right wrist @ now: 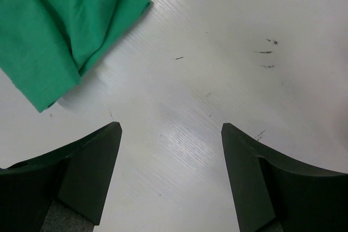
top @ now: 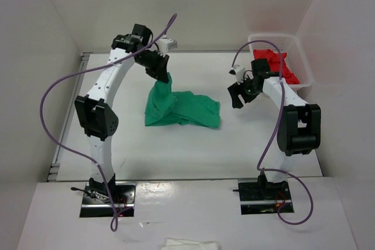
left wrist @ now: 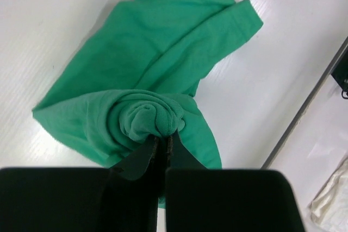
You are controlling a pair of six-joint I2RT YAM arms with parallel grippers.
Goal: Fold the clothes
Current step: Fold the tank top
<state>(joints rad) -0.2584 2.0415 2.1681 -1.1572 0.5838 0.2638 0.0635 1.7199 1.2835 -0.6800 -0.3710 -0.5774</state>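
The clothes, a green T-shirt (top: 183,108), lie crumpled on the white table (top: 176,150), with the left end pulled up into a peak. My left gripper (top: 164,76) is shut on that peak; in the left wrist view a bunched knot of the green T-shirt (left wrist: 147,52) sits pinched at my left gripper (left wrist: 162,137), the rest draping down to the table. My right gripper (top: 239,95) hovers to the right of the shirt, apart from it. In the right wrist view my right gripper (right wrist: 171,129) stands open over bare table, the green T-shirt (right wrist: 49,31) at the upper left.
A white basket (top: 296,51) holding a red garment (top: 280,65) stands at the back right, just behind the right arm. White walls enclose the table on three sides. A metal strip (top: 69,115) runs along the table's left edge.
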